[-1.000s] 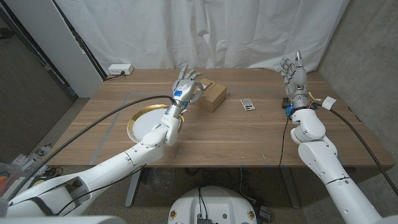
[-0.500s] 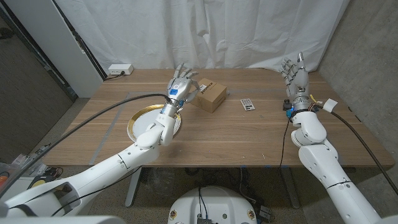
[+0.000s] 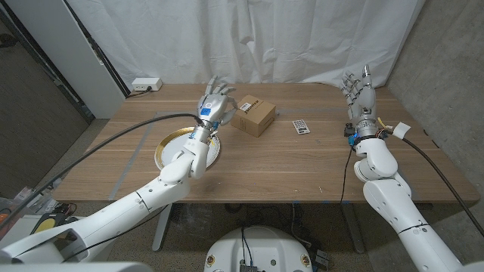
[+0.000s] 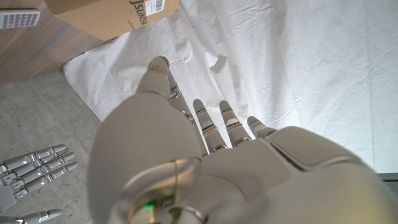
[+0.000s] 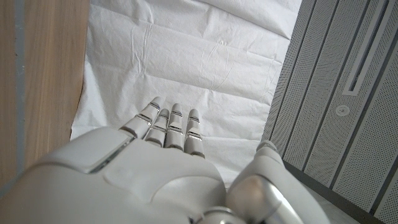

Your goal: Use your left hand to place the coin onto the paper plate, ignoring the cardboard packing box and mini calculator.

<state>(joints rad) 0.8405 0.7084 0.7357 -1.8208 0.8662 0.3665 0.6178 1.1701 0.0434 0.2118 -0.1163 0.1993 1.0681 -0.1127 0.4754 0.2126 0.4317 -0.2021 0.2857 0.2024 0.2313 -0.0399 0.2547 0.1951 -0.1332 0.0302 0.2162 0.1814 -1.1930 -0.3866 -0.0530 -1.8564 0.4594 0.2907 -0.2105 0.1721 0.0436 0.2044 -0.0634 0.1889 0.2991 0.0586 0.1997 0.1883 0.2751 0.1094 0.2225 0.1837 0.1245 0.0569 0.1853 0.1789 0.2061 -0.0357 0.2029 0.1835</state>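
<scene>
My left hand point(image 3: 214, 102) hovers raised over the table between the paper plate point(image 3: 168, 141) and the cardboard box point(image 3: 252, 115). Its fingers point(image 4: 227, 121) are spread and point upward, and nothing shows between them. The plate is white with a gold rim, and my left forearm crosses its right side. I cannot make out the coin. At the table's far right, my right hand point(image 3: 361, 94) stands upright with fingers apart and holds nothing; it also shows in the left wrist view point(image 4: 31, 165).
A mini calculator point(image 3: 301, 126) lies right of the box. A white power strip point(image 3: 145, 85) sits at the table's back left corner. Grey tape marks run along the table's left part. A white curtain hangs behind the table.
My left hand has moved left, away from the box and toward the plate, still raised with fingers spread. The right hand has barely moved.
</scene>
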